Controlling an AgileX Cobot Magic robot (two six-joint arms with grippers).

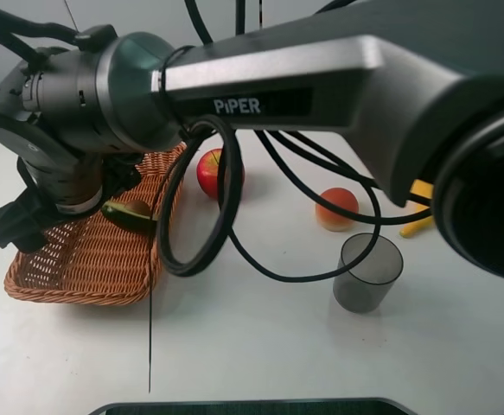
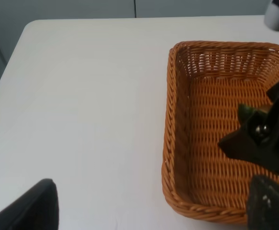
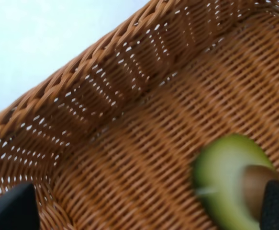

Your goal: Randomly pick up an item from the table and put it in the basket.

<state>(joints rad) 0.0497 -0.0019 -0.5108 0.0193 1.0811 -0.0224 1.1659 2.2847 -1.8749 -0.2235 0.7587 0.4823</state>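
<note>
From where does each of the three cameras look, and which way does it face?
Exterior high: sits above, looks down on the table; the right arm crosses to the basket.
Left wrist: on the left arm, looks down over the table at the basket; the left gripper's fingers show.
Right wrist: on the right arm, looks down into the basket; the right gripper's fingers show.
Shared: all three see the basket and the avocado.
</note>
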